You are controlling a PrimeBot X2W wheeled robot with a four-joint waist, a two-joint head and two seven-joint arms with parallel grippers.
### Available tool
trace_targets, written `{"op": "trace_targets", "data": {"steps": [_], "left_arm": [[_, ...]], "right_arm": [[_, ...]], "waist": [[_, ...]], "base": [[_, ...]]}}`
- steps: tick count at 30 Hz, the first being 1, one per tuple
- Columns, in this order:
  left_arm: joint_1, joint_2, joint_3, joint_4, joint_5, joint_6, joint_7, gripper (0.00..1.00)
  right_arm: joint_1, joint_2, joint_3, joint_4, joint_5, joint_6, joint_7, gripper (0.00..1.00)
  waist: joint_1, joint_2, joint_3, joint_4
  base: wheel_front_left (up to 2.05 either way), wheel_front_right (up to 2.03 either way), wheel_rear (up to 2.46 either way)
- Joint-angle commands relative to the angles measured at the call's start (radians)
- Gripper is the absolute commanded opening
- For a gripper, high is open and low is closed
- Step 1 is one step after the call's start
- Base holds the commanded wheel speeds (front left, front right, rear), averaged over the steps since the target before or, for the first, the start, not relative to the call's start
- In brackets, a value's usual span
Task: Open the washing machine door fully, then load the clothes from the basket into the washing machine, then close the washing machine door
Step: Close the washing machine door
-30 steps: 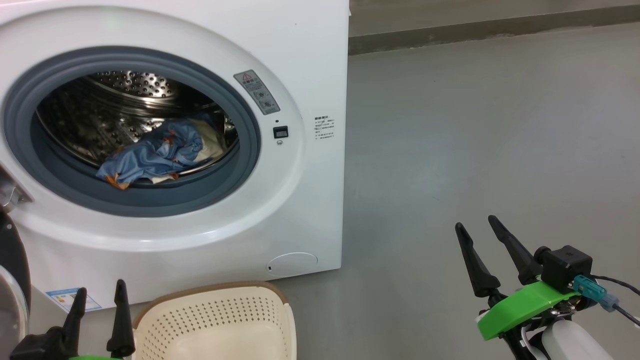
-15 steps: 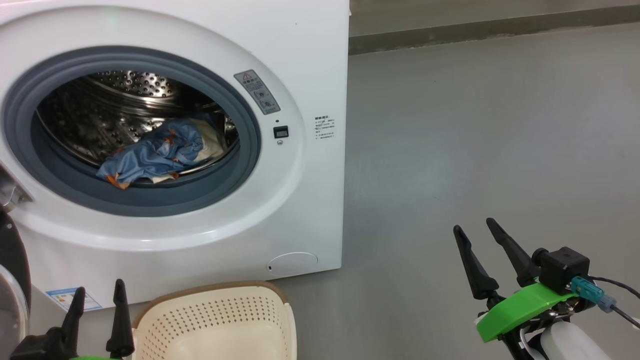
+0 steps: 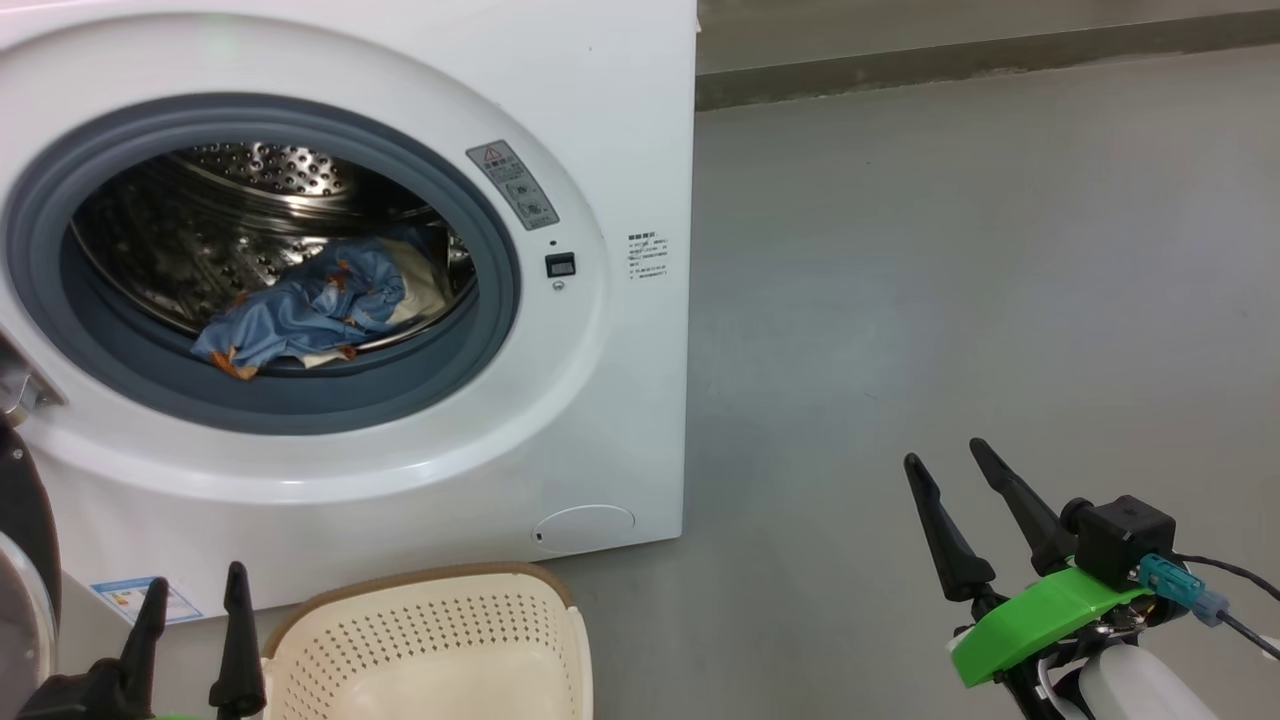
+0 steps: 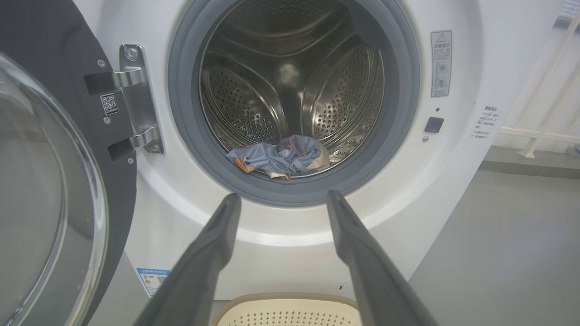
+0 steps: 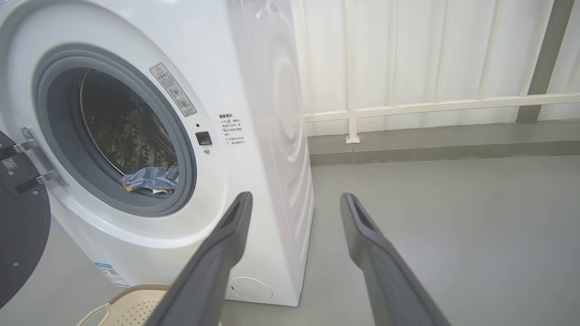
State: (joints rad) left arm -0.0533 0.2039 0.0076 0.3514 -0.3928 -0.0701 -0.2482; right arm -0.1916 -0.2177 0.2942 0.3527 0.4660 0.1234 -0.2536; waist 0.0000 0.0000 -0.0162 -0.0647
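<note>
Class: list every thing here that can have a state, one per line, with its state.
washing machine door: open, swung wide.
clothes: lying inside the drum.
basket: the part in view is empty.
left gripper: open, holding nothing.
right gripper: open, holding nothing.

washing machine (image 3: 620,120): white front-loader, port uncovered.
clothes (image 3: 310,305): blue bundle, orange print, at the drum's front lip.
washing machine door (image 3: 20,520): dark edge, far left, swung aside.
basket (image 3: 430,640): cream, perforated, on the floor before the machine.
left gripper (image 3: 197,576), right gripper (image 3: 945,454): fingers spread, holding nothing.
</note>
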Motion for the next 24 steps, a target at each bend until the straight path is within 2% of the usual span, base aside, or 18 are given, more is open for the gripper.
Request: {"op": "trace_targets", "data": {"steps": [1,10,24], "left_arm": [[-0.031,0.018,0.045,-0.019,0.013,-0.003,-0.014,1.00],[-0.030,0.000,0.070,-0.031,0.030,-0.020,-0.014,1.00],[-0.034,-0.011,0.085,-0.016,0.051,-0.036,-0.014,1.00]], "right_arm": [[-0.009,-0.011,0.020,-0.018,0.005,0.007,-0.008,1.00],[-0.010,-0.012,0.026,-0.014,0.010,0.007,-0.008,1.00],[-0.010,-0.012,0.025,-0.013,0.014,0.007,-0.008,1.00]], "waist": [[0.0000,0.0000,0.000,0.000],[0.0000,0.0000,-0.003,0.000],[0.0000,0.0000,-0.002,0.001]], "base": [[-0.23,0.23,0.00],[-0.91,0.91,0.00],[-1.82,1.82,0.00]]}}
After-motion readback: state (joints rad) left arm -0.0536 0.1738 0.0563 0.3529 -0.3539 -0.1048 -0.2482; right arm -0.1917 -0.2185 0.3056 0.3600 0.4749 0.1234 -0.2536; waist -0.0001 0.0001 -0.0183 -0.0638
